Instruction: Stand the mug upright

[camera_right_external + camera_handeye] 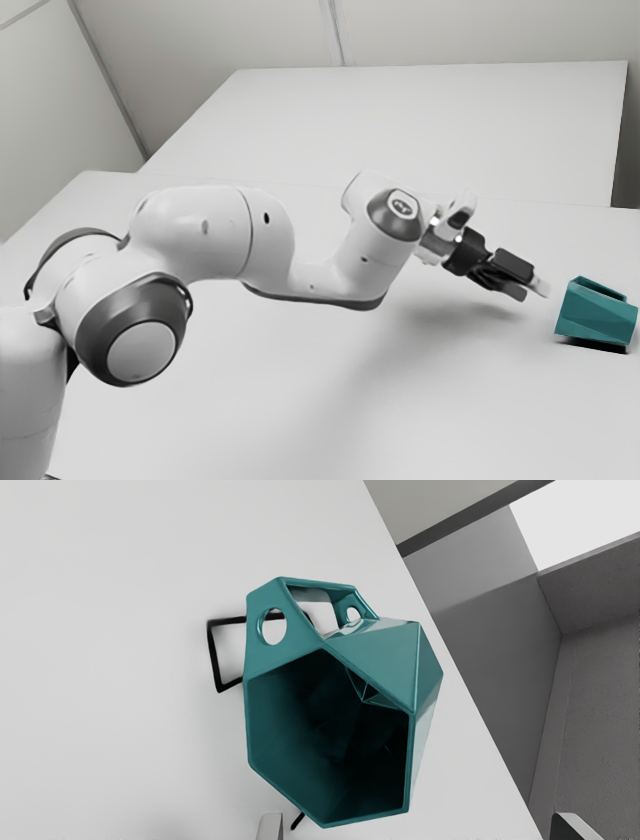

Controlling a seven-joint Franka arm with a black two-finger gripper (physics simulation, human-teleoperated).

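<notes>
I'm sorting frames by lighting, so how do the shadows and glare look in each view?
Exterior view: a broad, faint shadow under the arm, a near-black one beneath the mug. Wrist view: the mug's interior sinks almost to black, pale glare sits beside its handle, and the table carries a thin black outline, perhaps shadow.

A glossy teal, many-faceted mug (380,655) lies tipped on its side on the table (450,420), between three and four o'clock in the exterior view. Its hollow mouth (330,740) faces the wrist camera; its angular handle (265,597), pierced by round holes, points towards twelve in the exterior view.
</notes>
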